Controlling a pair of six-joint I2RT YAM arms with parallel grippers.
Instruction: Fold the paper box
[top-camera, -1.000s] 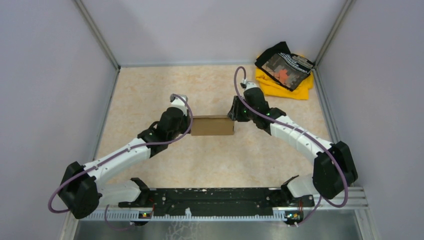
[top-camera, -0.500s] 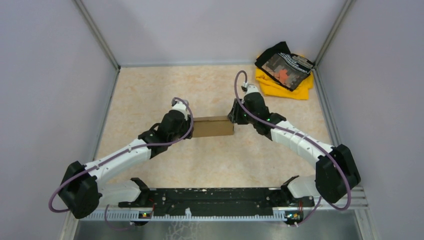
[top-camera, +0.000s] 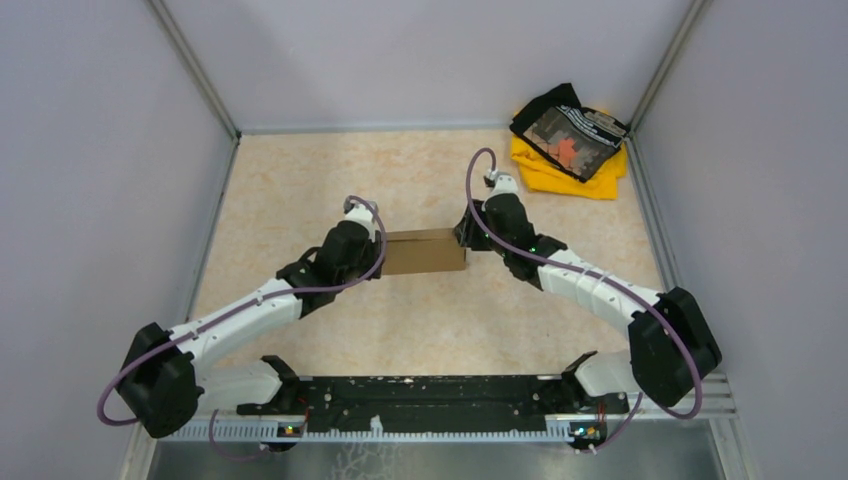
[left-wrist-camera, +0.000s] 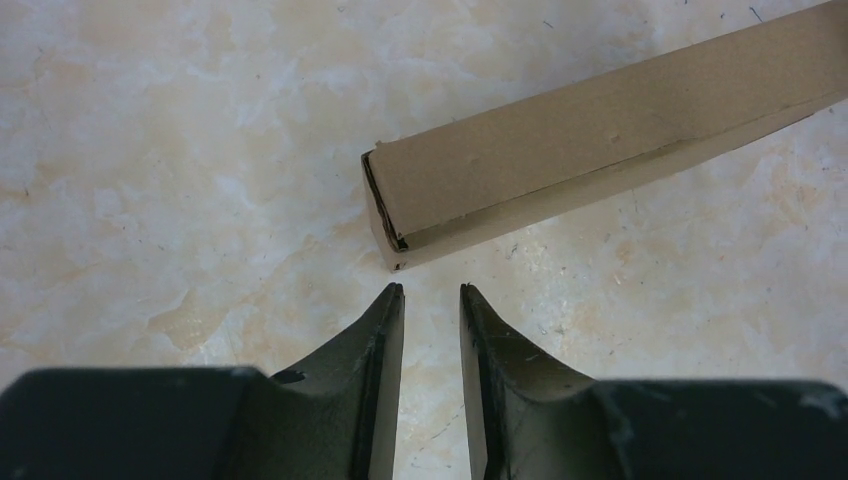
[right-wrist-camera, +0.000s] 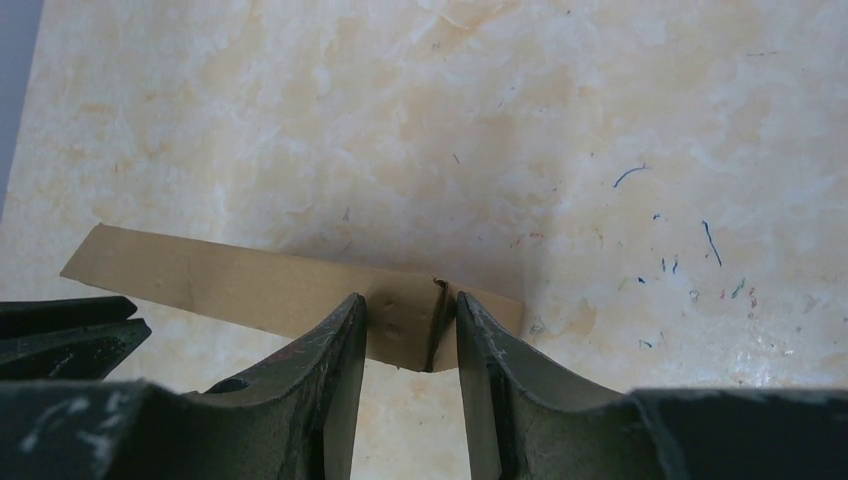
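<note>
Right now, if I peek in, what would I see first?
A brown paper box sits in the middle with a black claw at each end: the left gripper just short of its left end, the right gripper at its right end. A yellow and black cloth pile lies in the far right corner.

No readable text anywhere; paper box (top-camera: 425, 252) plain, cloth pile (top-camera: 570, 140) print illegible.

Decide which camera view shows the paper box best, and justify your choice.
Top external: the paper box shows almost whole, from above. Left wrist shows only one end and a long side running off frame. Right wrist shows a strip of it, partly hidden behind the right claw.
</note>
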